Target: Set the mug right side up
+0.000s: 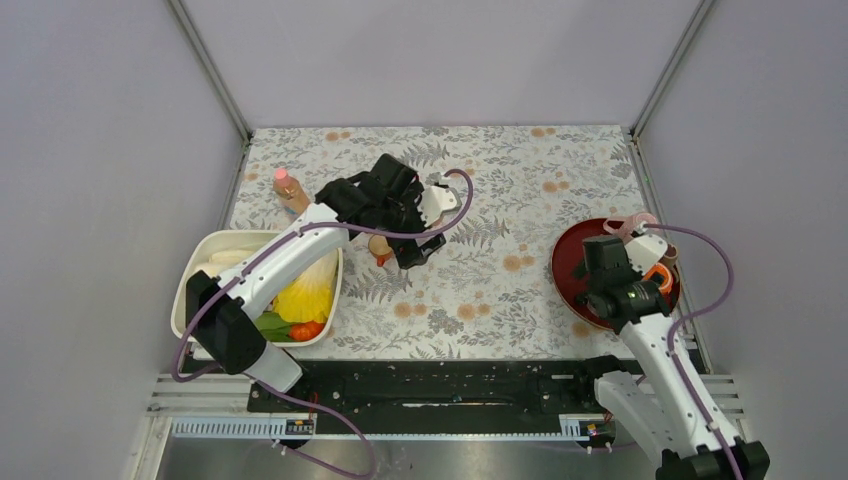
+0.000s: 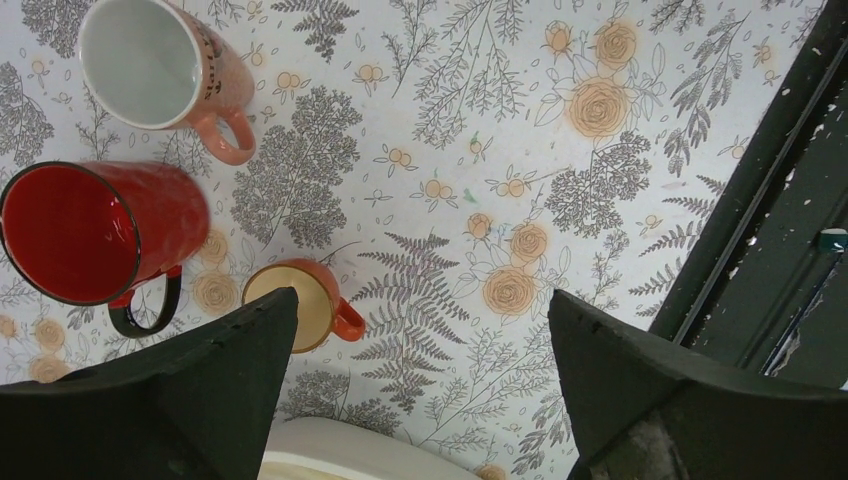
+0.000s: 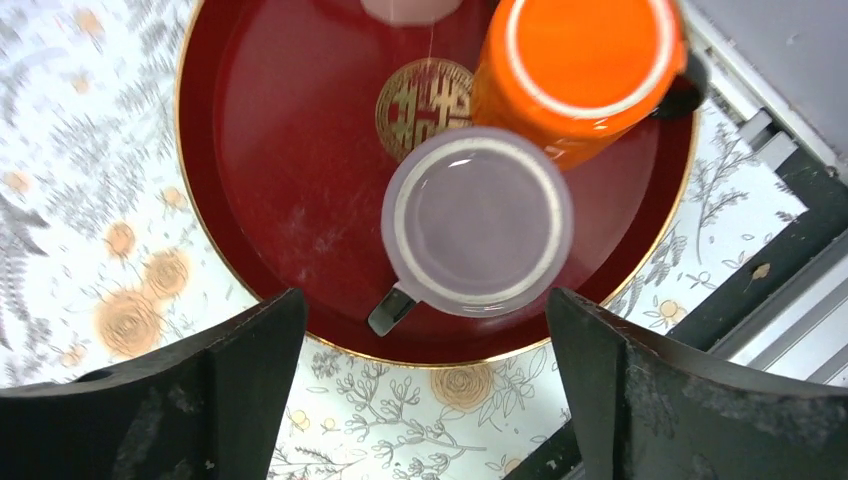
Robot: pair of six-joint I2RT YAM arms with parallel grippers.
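In the right wrist view a red tray holds a pale lilac mug with a black handle and an orange mug. Both show a flat ringed base, so they look upside down. My right gripper is open and empty above the tray's near rim. In the left wrist view a pink mug, a red mug and a small orange mug stand on the floral cloth. The pink and red mugs show open mouths. My left gripper is open and empty above them.
A white tub with yellow, green and red items stands at the near left, and its rim shows in the left wrist view. A bottle with a pink cap stands behind it. A black rail runs along the table's near edge.
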